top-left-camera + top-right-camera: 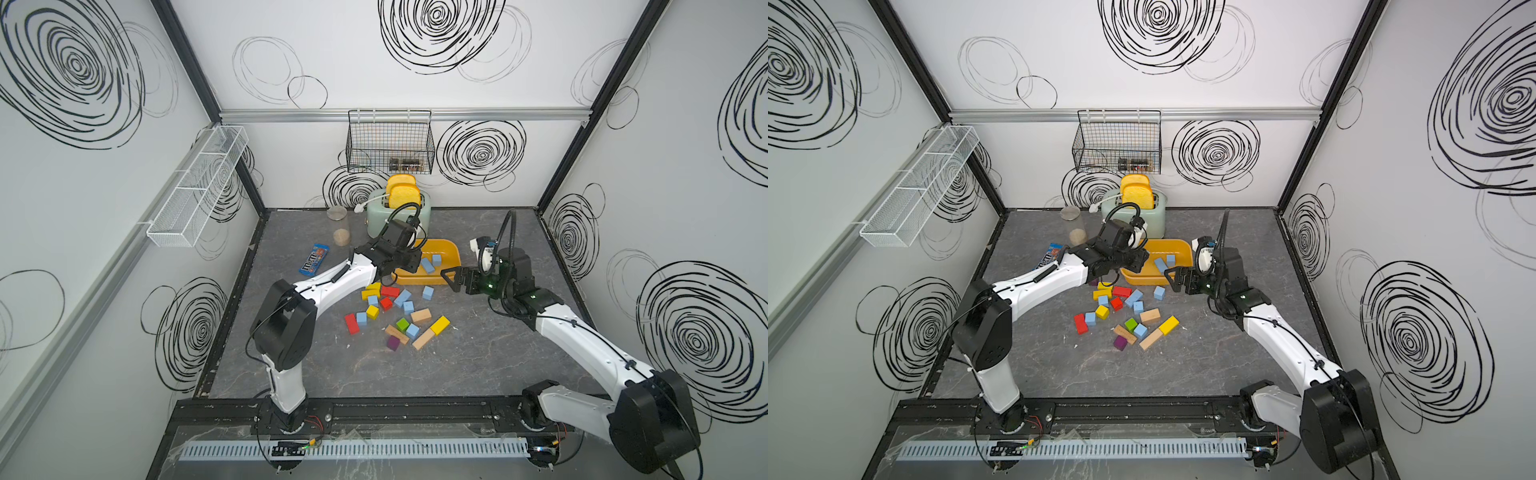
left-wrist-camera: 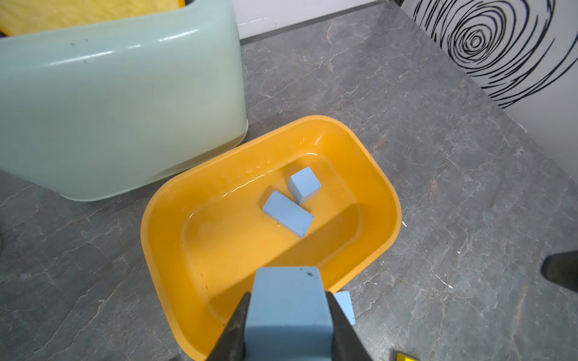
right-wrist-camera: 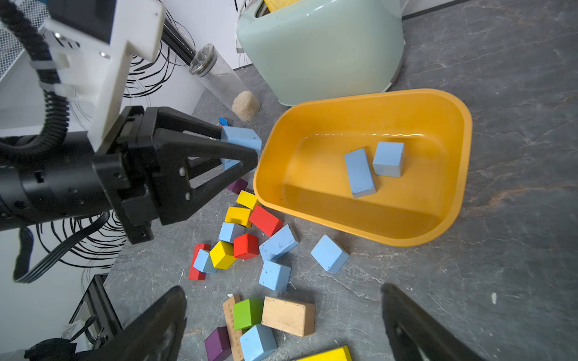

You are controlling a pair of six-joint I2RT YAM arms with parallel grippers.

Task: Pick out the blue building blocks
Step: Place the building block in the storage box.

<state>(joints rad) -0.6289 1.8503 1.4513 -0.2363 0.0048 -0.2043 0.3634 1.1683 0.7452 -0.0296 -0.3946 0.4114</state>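
Note:
My left gripper [image 2: 287,297] is shut on a light-blue block [image 3: 240,139] and holds it over the near left rim of a yellow tub [image 1: 441,241]. Inside the tub lie two blue building blocks, an oblong one [image 2: 287,214] and a cube [image 2: 305,184]. Several more blue blocks [image 1: 428,292] [image 1: 402,297] [image 1: 412,331] lie loose on the table among the other colours. My right gripper [image 1: 449,279] is open and empty, hovering by the tub's near right corner, above the pile. In the right wrist view its fingers [image 3: 162,315] straddle a blue cube [image 3: 274,279] well below.
Red [image 1: 351,323], yellow [image 1: 439,325], green [image 1: 402,324], purple [image 1: 392,343] and plain-wood [image 1: 421,316] blocks are mixed into the pile. A mint toaster [image 1: 399,214] stands just behind the tub, a clear jar [image 1: 340,226] and a blue candy packet [image 1: 314,259] to its left.

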